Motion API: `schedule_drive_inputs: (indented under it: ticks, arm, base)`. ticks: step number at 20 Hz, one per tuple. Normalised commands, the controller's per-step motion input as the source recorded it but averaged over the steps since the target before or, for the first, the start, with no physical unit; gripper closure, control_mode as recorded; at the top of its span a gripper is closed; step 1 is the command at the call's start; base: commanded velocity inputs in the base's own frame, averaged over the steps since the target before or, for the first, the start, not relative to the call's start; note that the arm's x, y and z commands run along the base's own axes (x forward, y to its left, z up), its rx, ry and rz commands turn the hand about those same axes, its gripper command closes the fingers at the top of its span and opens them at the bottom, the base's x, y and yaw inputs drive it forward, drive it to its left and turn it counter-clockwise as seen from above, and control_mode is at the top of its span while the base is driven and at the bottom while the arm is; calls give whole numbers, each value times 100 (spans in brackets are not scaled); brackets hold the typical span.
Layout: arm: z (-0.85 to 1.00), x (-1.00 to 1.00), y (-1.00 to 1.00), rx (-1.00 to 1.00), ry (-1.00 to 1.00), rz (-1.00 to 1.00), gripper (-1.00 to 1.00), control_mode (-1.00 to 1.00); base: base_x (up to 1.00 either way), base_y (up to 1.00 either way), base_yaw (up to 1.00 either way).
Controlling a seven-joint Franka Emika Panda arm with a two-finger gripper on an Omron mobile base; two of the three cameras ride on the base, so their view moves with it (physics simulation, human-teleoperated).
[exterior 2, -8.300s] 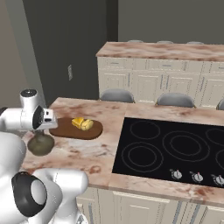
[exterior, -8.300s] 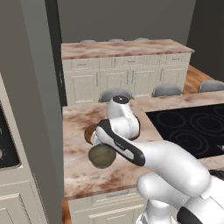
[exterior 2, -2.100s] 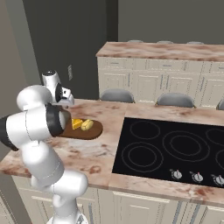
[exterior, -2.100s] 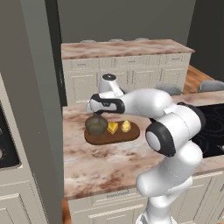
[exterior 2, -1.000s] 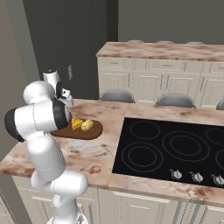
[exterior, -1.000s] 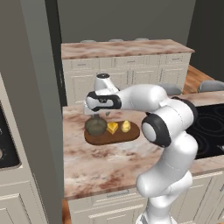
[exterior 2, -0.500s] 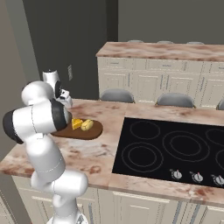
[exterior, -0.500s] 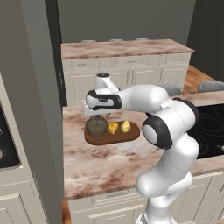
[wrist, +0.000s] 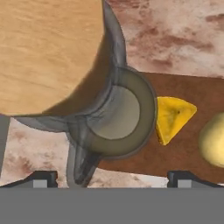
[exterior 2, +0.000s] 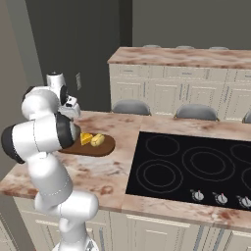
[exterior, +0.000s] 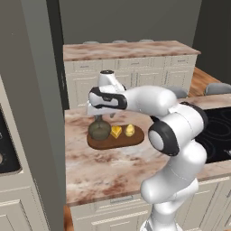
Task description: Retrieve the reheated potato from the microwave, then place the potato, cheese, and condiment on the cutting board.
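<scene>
The white arm's two-finger gripper (wrist: 112, 175) is hovering with its jaws spread wide and gripping nothing, directly over the squat olive-green bottle with its tan cork stopper (wrist: 46, 52), apparently just set down to finish the arrangement. The bottle is standing upright at one end of the flat dark-brown oval wooden board (exterior: 116, 140) on the mottled marble counter (exterior: 108, 167). Beyond it the angular orange-yellow cheese wedge (wrist: 173, 117) and then the lumpy pale-yellow potato (wrist: 214, 140) are lying side by side on the same board.

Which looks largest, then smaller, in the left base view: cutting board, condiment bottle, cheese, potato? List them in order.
1. cutting board
2. condiment bottle
3. cheese and potato: these two look about alike, so I would not rank one above the other.
</scene>
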Motion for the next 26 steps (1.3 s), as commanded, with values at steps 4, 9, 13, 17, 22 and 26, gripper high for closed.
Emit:
schedule_drive_inputs:
  ticks: [4,9,13,17,22,26]
  arm:
    - [30,-35,-4,0,14,0,-100,-100]
    - [29,-48,-7,0,18,0,-100,-100]
    - [30,-57,-7,-5,11,0,-100,-100]
    - [26,-66,-15,-2,4,2,-100,-100]
    - [24,-74,-10,-3,0,6,-100,-100]
    - [18,-74,-2,0,2,6,-100,-100]
  base:
    - [0,0,0]
    - [0,0,0]
    - [0,0,0]
    - [0,0,0]
    - [0,0,0]
    - [0,0,0]
